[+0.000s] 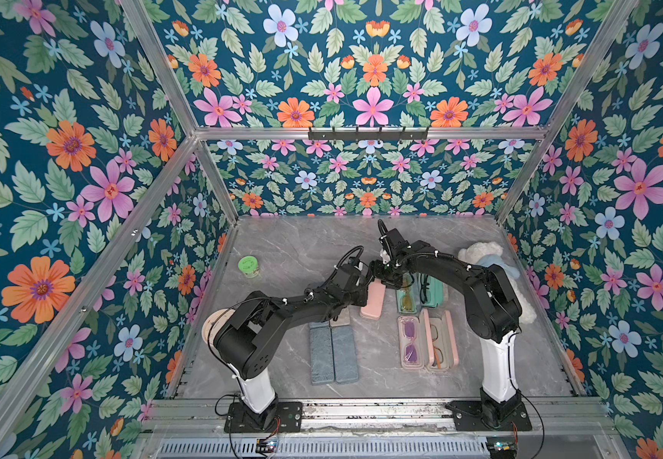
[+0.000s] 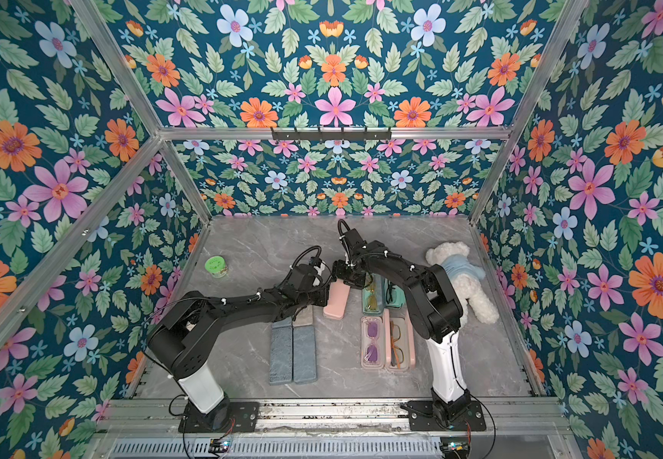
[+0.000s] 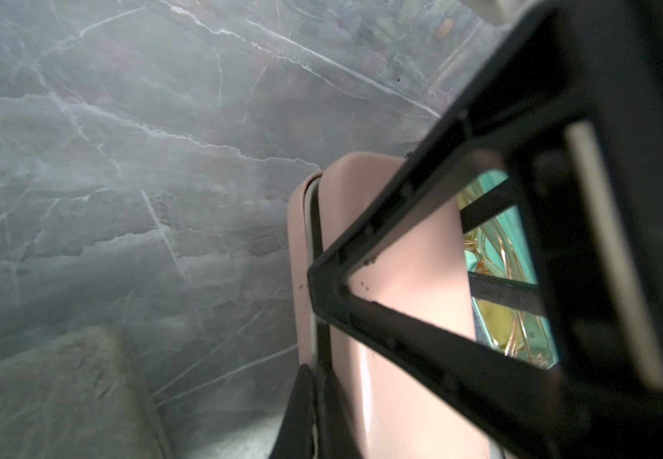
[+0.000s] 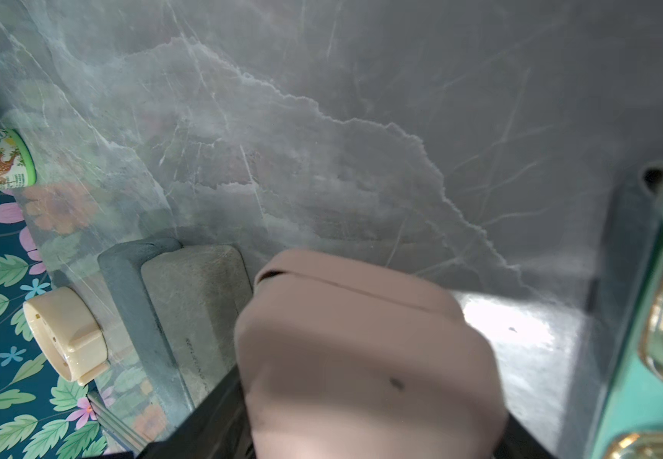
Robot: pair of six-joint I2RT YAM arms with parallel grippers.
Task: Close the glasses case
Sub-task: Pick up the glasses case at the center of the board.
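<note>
Case (image 1: 373, 302), pink, lies on the table (image 1: 302, 238) between blue cases (image 1: 332, 351) and a teal case (image 1: 408, 300). We see the right gripper (image 1: 386, 278) straddling its far end, jaws wide; whether they press it we cannot tell. Left gripper (image 1: 367, 285), pinched closed, sits against its side.

Top views overhead; wrist views (close) share case (image 4: 361, 357).
</note>
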